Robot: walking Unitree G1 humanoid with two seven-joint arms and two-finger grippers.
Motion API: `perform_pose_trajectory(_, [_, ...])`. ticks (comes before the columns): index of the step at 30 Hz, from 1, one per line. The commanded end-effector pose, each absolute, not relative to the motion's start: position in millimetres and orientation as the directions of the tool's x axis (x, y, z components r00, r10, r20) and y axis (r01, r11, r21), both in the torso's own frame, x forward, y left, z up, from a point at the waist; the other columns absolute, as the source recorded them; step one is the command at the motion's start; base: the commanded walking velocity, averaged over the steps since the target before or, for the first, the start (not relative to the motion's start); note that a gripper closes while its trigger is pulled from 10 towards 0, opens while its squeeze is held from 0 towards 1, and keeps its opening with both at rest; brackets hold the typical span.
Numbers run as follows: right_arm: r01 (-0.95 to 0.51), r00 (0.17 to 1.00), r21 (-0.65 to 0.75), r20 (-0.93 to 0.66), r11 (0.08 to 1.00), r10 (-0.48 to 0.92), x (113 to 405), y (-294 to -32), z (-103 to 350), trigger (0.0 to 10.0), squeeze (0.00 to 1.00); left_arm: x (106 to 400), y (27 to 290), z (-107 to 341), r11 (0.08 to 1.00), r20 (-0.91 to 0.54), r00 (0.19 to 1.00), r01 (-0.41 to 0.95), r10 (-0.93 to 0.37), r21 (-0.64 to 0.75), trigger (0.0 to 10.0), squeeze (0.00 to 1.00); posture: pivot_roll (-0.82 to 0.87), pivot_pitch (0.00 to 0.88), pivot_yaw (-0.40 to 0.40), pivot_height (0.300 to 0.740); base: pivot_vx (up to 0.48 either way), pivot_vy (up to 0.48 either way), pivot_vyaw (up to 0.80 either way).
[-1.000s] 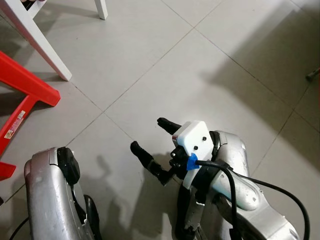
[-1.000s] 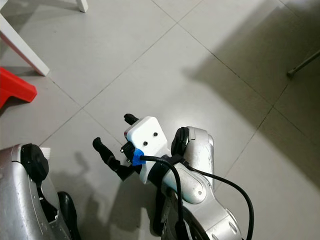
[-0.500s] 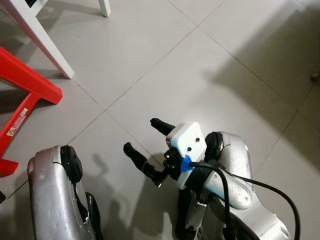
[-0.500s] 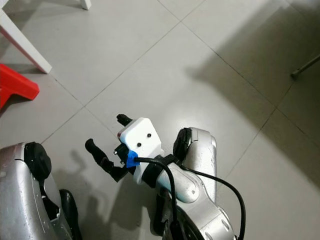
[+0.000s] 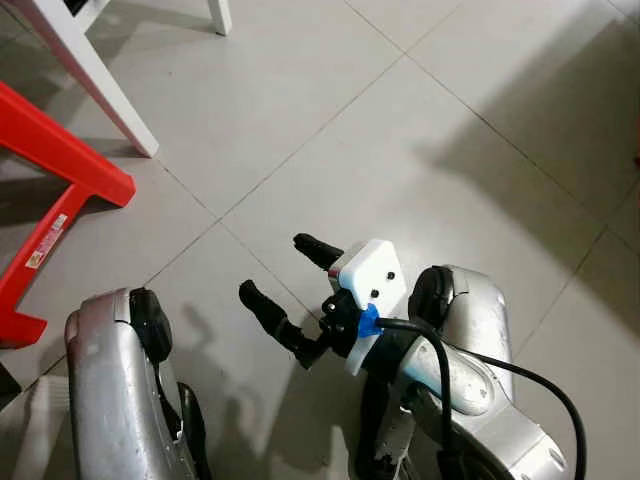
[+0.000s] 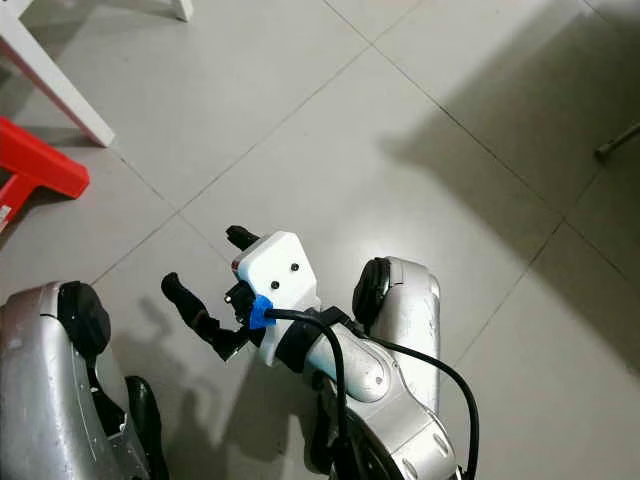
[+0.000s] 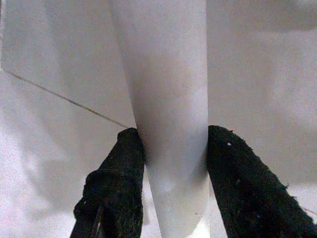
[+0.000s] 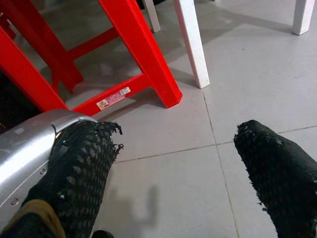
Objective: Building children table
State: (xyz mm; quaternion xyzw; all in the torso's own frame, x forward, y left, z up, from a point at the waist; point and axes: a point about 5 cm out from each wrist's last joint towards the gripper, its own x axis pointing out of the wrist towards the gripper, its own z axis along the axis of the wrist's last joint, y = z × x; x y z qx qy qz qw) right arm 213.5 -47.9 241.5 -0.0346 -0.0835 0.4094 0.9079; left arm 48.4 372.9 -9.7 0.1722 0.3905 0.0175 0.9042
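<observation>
We stand over the grey tiled floor [image 5: 300,110]. Far left, a white wooden furniture leg [image 5: 95,75] slants down to the floor, with a second white leg foot [image 5: 218,15] further off to its right. Just nearer than the slanted leg, at the left edge, sits the red plastic stool frame [image 5: 60,190]. Our left arm hangs at the near left; its left tool [image 7: 173,183] has a smooth white table leg [image 7: 166,99] between its two fingers, touching both. The right tool [image 5: 285,285] is near centre, above the floor, fingers spread apart, pointing left toward the stool.
</observation>
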Motion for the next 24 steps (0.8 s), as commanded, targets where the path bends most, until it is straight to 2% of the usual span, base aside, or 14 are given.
perform_pose_trajectory(1, [-0.754, 0.648, -0.074, 0.074, 0.653, 0.758, 213, -46, 231, 10.0, 0.00, 24, 373, -14, 0.954, -0.738, 0.653, 0.079, 0.171, 0.291, 10.0, 0.00, -0.05, 0.590, -0.049, 0.300, 0.000, 0.000, 0.00])
perform_pose_trajectory(6, [-0.751, 0.659, -0.029, 0.037, 0.660, 0.752, 218, -44, 225, 10.0, 0.00, 26, 375, -10, 0.951, -0.727, 0.666, 0.086, 0.167, 0.297, 10.0, 0.00, -0.03, 0.583, -0.042, 0.310, 0.000, 0.000, 0.00])
perform_pose_trajectory(12, [-0.733, 0.680, 0.016, 0.002, 0.680, 0.733, 225, -43, 217, 10.0, 0.00, 44, 374, 4, 0.945, -0.675, 0.722, 0.092, 0.154, 0.314, 10.0, 0.00, 0.00, 0.554, -0.034, 0.330, 0.000, 0.000, 0.00])
perform_pose_trajectory(15, [-0.731, 0.682, 0.031, 0.000, 0.682, 0.731, 228, -43, 215, 10.0, 0.00, 54, 372, 12, 0.940, -0.645, 0.750, 0.093, 0.150, 0.327, 10.0, 0.00, 0.02, 0.534, -0.030, 0.340, 0.000, 0.000, 0.00])
perform_pose_trajectory(22, [-0.714, 0.699, 0.066, 0.016, 0.697, 0.715, 240, -45, 213, 10.0, 0.00, 97, 369, 37, 0.930, -0.537, 0.833, 0.088, 0.128, 0.358, 10.0, 0.00, 0.05, 0.460, -0.017, 0.375, 0.000, 0.000, 0.00])
perform_pose_trajectory(24, [-0.713, 0.700, 0.068, 0.015, 0.698, 0.714, 240, -46, 212, 10.0, 0.00, 100, 369, 38, 0.930, -0.532, 0.838, 0.088, 0.125, 0.357, 10.0, 0.00, 0.05, 0.460, -0.017, 0.380, 0.000, 0.000, 0.00])
